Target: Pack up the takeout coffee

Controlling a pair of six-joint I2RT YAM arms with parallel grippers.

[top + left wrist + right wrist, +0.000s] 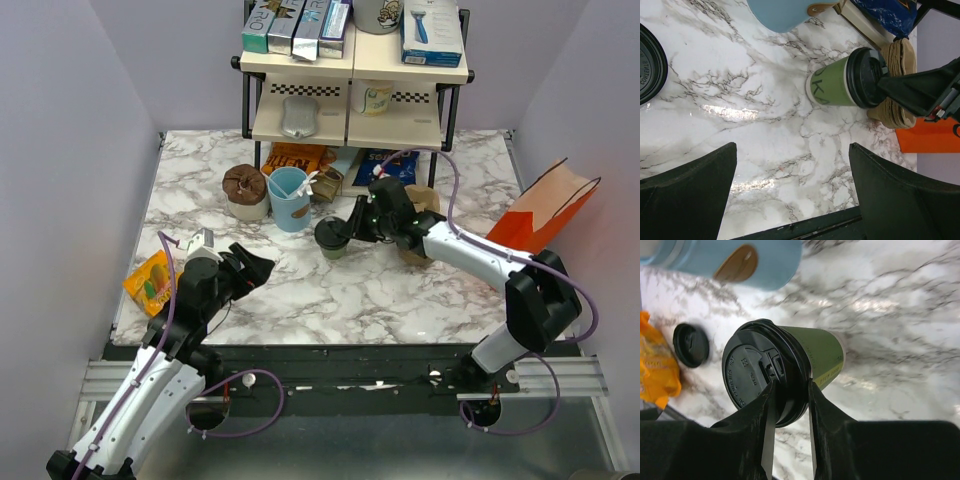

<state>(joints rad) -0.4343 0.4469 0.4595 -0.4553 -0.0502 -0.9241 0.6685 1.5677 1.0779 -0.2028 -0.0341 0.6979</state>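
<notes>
Olive-green takeout coffee (817, 352), black lid (747, 375) — white, grey-veined marble table (350, 300).

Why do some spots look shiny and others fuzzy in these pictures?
Top view: soft, even light, faint shadows. Left wrist view: white glare streaks on the marble-patterned tabletop. Right wrist view: the light blue cup looks blurred, the olive-green paper cup with black plastic lid sharper; the right gripper's fingers are near-featureless black.

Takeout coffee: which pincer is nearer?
Right. The right pincer grips the takeout coffee at its top rim; the left pincer hangs open, apart from it, off to its near-left.
</notes>
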